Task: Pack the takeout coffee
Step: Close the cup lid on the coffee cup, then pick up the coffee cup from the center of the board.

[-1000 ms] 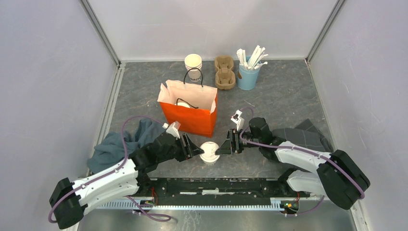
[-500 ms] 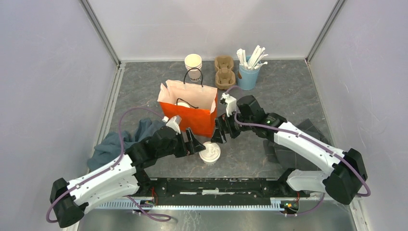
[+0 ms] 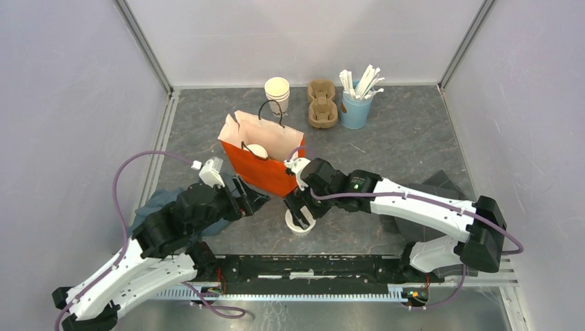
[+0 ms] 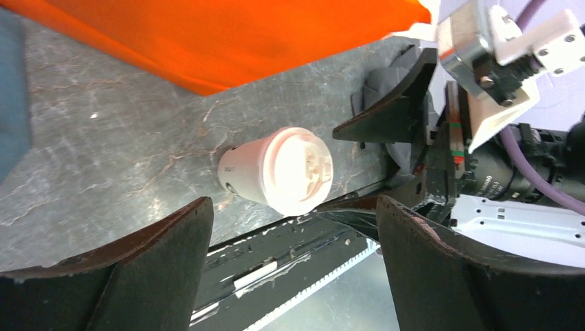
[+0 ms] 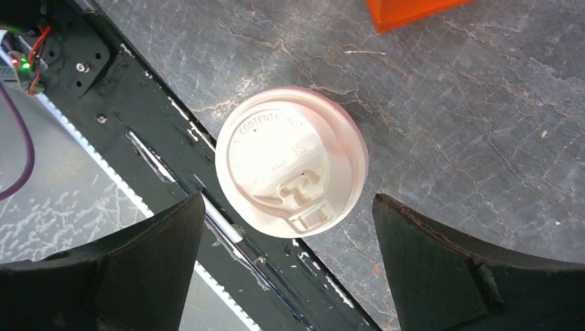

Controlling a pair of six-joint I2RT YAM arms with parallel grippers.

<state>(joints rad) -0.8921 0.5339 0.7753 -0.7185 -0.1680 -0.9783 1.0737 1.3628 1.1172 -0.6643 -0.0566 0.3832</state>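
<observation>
Two lidded coffee cups show from overhead: the first cup (image 3: 301, 227) stands upright on the table (image 3: 386, 152) at 6 o'clock from the orange bag (image 3: 265, 174), and the white lid of the second cup (image 3: 256, 149) lies inside the bag's open mouth. The right gripper (image 3: 301, 212) hangs directly over the first cup, hiding most of its lid. The left gripper (image 3: 250, 198) is at 7 o'clock from the bag, close to its lower corner; whether it touches the paper cannot be told. A blue-grey cloth (image 3: 155, 207) lies at 8 o'clock from the bag. A stack of bare cups (image 3: 276, 89) is at 12 o'clock, with a cardboard carrier (image 3: 321, 103) and a blue tub of stirrers (image 3: 356, 110) towards 1 o'clock. From the left wrist, both dark fingers (image 4: 138, 276) stand wide apart with nothing between them. The first cup is well beyond them on the grey stone surface, the bag's orange wall at its 11 o'clock and the right gripper's black finger at its 3 o'clock. From the right wrist, the fingers (image 5: 469, 269) are spread wide on either side of the first cup's lid, looking straight down on it and touching nothing. A corner of the bag shows at 1 o'clock, and a black rail (image 5: 90, 62) crosses at 8 o'clock.
</observation>
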